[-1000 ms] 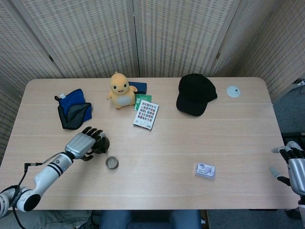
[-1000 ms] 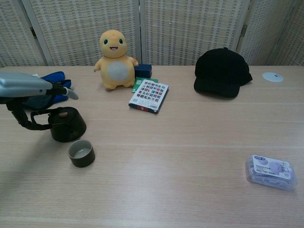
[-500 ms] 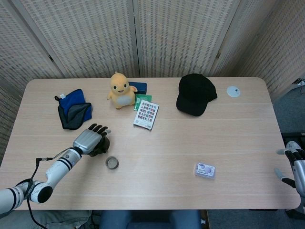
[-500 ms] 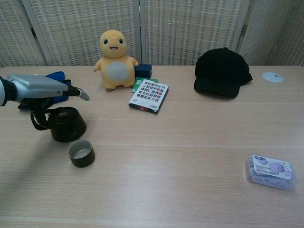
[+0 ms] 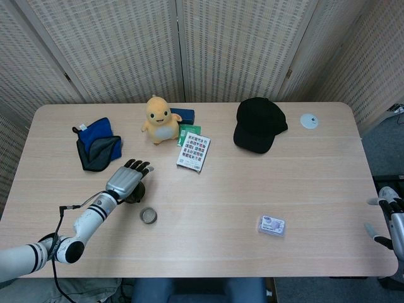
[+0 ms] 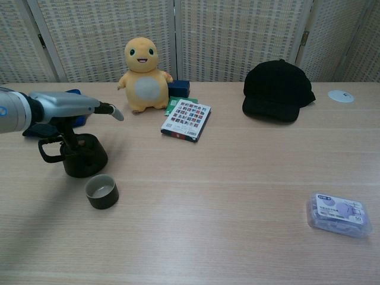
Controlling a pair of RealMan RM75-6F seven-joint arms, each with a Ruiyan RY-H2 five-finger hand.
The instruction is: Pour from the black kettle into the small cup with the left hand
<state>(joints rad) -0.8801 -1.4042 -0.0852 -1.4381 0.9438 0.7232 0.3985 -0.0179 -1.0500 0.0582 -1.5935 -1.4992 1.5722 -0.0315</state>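
The cup point(image 6: 101, 191) stood on the table point(image 6: 237, 178), just before the kettle point(image 6: 82, 155), which sat upright. The left hand point(image 5: 128, 178) hovered flat over the kettle, fingers point(image 6: 110, 110) stretched out and holding nothing. The right hand point(image 5: 388, 211) hung off the table's right edge, fingers apart. Farther back lay a booklet point(image 6: 186, 119), toy point(image 6: 144, 74), cloth point(image 5: 96, 143) and cap point(image 6: 277, 90).
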